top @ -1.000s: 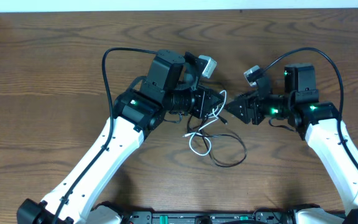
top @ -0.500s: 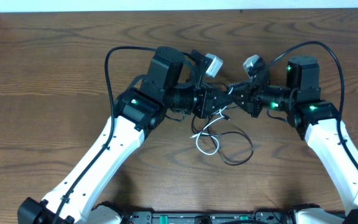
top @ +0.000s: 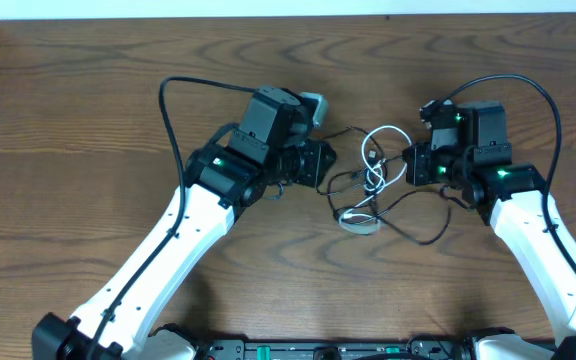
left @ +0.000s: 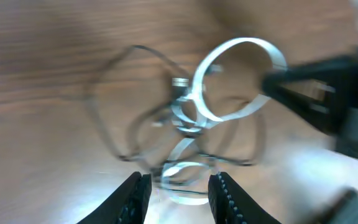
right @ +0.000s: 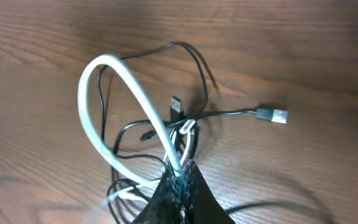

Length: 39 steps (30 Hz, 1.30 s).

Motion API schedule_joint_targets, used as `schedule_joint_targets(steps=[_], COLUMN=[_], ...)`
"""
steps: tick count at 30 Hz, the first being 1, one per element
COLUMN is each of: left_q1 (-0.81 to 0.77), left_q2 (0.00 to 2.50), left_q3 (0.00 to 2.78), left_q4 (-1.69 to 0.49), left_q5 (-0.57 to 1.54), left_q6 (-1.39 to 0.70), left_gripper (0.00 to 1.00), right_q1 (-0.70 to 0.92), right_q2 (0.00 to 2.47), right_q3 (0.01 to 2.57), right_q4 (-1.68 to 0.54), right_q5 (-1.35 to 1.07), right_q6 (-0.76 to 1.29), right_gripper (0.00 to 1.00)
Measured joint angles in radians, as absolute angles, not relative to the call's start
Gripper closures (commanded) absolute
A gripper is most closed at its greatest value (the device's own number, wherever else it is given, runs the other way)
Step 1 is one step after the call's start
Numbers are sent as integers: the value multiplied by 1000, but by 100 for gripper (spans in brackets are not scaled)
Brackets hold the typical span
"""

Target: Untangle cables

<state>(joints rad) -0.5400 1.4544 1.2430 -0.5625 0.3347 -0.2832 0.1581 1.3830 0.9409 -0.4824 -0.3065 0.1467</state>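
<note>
The right pincer [right: 180, 177] is pressed together on the white cable [right: 104, 60], which arches up from its tips. Thin black cables [right: 229, 112] wind around the white cable, and a silver-tipped plug [right: 272, 115] lies near it. The left pincer [left: 179, 180], spread and empty, faces the white cable from the opposite side. Under it is a brown wood-grain bench [top: 68, 120].

My desk [top: 68, 120] is grained brown wood, faintly shiny. The white cable [right: 114, 81] looks smooth, glossy plastic, the black cables [right: 191, 59] matt. My right tool [right: 180, 171] is matt black plastic.
</note>
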Motion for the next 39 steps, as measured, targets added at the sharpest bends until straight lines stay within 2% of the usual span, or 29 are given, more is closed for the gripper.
schedule_joint_targets(steps=[5,8,13,20,35,39], left_q1=[-540,-540,-540,-540,-556,-583], left_q2=[1537,1606,1716,1828,1981,1982], left_q3=[1243,1243,1243,1243,1243,1243], left_q4=[-541,-509,-463,-443,-437,-437], left_q5=[253,261,340,464,518,506], left_q6=[-287,-292,-295,-280,-261,-262], left_gripper=[62,57,45,36,37,43], right_q1=[158,158,159,158,158,158], right_q2=[1383,1383,1383,1383,1383,1383], right_q3=[941,941,941,941,941,941], right_q4=[-474,-474,-464,-452,-449,-448], right_q5=[-357,-377,-425,-459,-471,-472], right_q6=[145,145,145,146,153,153], right_gripper=[99,99,99,99,99,99])
